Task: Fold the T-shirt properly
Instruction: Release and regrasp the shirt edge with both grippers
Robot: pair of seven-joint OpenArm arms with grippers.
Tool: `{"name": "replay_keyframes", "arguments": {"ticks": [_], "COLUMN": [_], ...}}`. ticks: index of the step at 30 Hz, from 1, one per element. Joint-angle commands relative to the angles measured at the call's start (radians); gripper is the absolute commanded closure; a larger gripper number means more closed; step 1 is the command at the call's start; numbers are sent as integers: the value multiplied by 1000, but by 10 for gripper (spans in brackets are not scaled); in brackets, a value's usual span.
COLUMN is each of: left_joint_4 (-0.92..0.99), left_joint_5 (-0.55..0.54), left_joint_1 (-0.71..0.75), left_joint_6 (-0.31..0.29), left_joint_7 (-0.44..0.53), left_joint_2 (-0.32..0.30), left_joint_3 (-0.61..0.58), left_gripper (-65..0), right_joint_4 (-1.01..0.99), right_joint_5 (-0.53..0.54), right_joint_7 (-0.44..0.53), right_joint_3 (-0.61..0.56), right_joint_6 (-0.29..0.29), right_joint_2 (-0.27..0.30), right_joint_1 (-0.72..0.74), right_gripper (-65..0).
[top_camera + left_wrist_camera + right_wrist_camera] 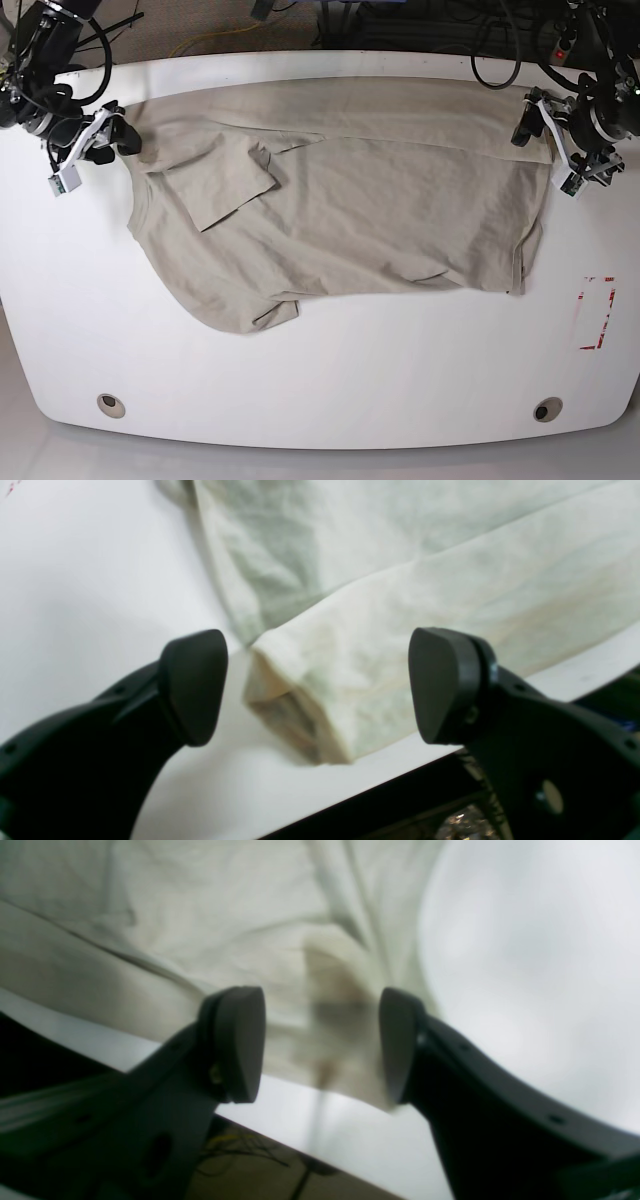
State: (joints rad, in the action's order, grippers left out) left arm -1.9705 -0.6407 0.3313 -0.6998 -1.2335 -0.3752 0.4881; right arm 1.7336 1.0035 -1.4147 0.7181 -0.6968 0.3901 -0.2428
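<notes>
Left wrist view: left gripper (318, 685) jaws stand wide apart, nothing between the pads; a folded corner of the T-shirt (400, 570) lies just beyond them near the edge of the table (75, 580).
Right wrist view: right gripper (320, 1045) jaws stand apart; a blurred, bunched fold of the T-shirt (200, 920) shows in the gap, and contact cannot be told.
Base view: T-shirt (340, 210) lies spread across the far half of the white table (320, 380), one sleeve folded inward; left gripper (555, 140) at one far corner, right gripper (95, 140) at the other.
</notes>
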Motion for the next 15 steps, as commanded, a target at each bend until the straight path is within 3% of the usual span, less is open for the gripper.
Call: {"name": "replay_keyframes", "arguments": {"ticks": [1, 7, 10, 15], "left_joint_4": [-13, -11, 4, 43], "left_joint_5": [-12, 49, 143, 227], "left_joint_1": [7, 1, 2, -2], "left_joint_6": [2, 2, 2, 2], "left_joint_7": [-15, -38, -32, -30], "left_joint_2": [-11, 18, 25, 25], "left_joint_3": [4, -9, -7, -36], "left_gripper": [-529, -428, -361, -331], "right_joint_4": [13, 12, 13, -54], "right_joint_5": [25, -51, -64, -125], "right_joint_7": [18, 18, 18, 18], "right_joint_3": [5, 4, -28, -65], "right_joint_6": [-1, -1, -1, -1], "right_joint_2": [-12, -69, -109, -127], "right_joint_1": [4, 9, 36, 56], "right_gripper": [-354, -350, -350, -349]}}
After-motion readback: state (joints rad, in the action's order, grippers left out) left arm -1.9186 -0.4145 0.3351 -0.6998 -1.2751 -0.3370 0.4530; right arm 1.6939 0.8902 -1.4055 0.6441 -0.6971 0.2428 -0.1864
